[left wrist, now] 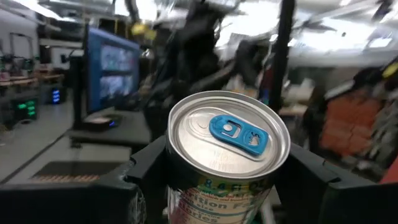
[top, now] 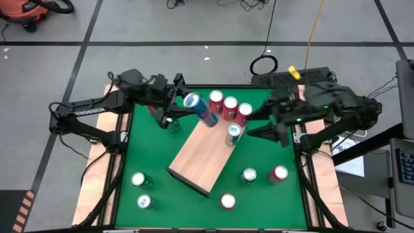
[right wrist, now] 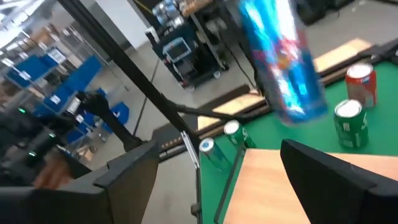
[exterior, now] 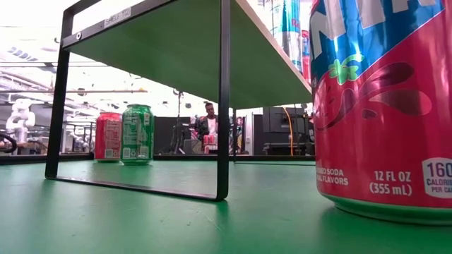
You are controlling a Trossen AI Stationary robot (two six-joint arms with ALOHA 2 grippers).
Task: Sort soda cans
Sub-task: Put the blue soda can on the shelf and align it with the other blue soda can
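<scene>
Two matte black jointed arms with chunky housings, thin cables alongside; white lettering on the left arm [top: 90, 110], a small green light on the right arm [top: 323, 103].

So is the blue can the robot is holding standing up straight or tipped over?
Tipped. In the high view the blue can lies slanted in the air above the wooden board, held in the left gripper, with its silver top turned sideways.
</scene>
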